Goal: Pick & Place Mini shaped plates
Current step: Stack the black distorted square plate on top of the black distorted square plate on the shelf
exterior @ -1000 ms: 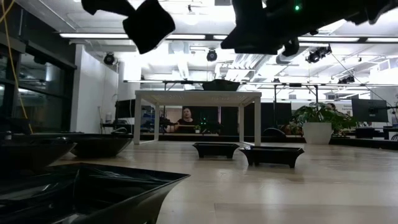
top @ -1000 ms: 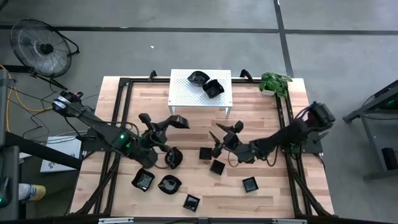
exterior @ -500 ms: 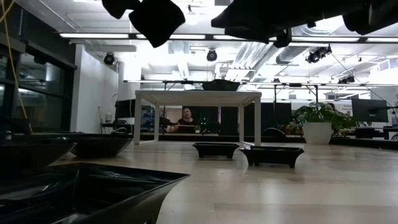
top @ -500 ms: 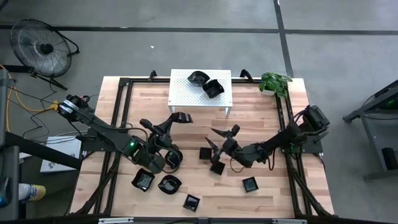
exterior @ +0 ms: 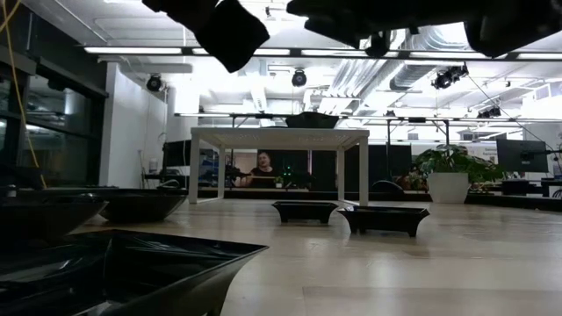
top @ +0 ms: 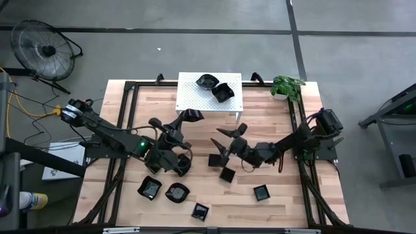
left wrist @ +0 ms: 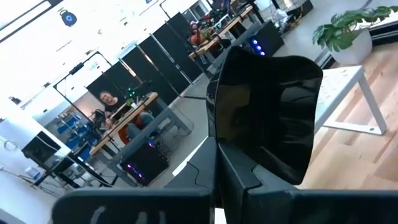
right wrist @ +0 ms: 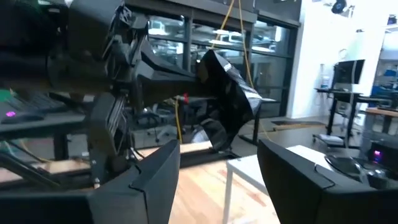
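Clamped on one mini shaped plate (top: 190, 116), my left gripper (top: 184, 119) hangs in the air just in front of the white perforated stand (top: 188, 97), near its left front corner. From the left wrist camera I see the glossy black dish (left wrist: 267, 112) pinched by its edge between my fingers, with the stand's leg beyond it. My right gripper (top: 222, 142) hovers with its jaws spread wide and nothing between them, over the middle of the table (top: 273, 130), above a small square plate (top: 214, 160).

I judge the job barely started: two plates (top: 216, 86) sit on the stand, the one I carry would be the third, and the rest remain on the wood. I count a second square dish (top: 227, 173), another square one (top: 261, 192) to the right, one near the front edge (top: 200, 211), two rounded ones (top: 164, 190) at front left, and one half hidden under my left arm (top: 182, 165).

A potted plant (top: 286, 85) stands at the table's back right corner, clear of my path. Both grippers are close together mid-table, so I would watch for them crossing.
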`<action>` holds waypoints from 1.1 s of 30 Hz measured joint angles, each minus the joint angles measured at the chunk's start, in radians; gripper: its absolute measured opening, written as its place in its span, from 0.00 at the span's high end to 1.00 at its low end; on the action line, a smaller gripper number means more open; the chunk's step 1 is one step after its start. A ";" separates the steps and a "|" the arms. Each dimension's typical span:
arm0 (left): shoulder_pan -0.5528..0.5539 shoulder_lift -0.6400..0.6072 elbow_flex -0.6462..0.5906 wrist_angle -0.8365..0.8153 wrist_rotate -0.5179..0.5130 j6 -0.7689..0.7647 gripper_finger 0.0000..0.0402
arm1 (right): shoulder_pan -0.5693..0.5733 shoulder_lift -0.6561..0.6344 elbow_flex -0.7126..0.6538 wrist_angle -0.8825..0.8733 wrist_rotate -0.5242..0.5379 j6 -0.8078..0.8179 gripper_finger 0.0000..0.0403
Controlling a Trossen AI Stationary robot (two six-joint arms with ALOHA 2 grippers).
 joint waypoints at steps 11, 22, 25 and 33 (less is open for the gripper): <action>0.003 0.000 0.000 0.296 0.031 0.360 1.00 | -0.111 0.000 0.000 0.031 -0.137 0.192 0.48; 0.079 0.000 0.000 0.329 0.142 0.394 1.00 | -0.117 0.012 0.069 -0.013 -0.073 0.241 0.48; 0.079 0.000 0.000 0.367 0.137 0.438 1.00 | -0.113 0.015 0.069 -0.019 0.059 0.237 0.48; 0.079 0.006 -0.001 0.499 0.165 0.604 1.00 | -0.112 0.083 0.069 0.050 0.042 0.306 0.48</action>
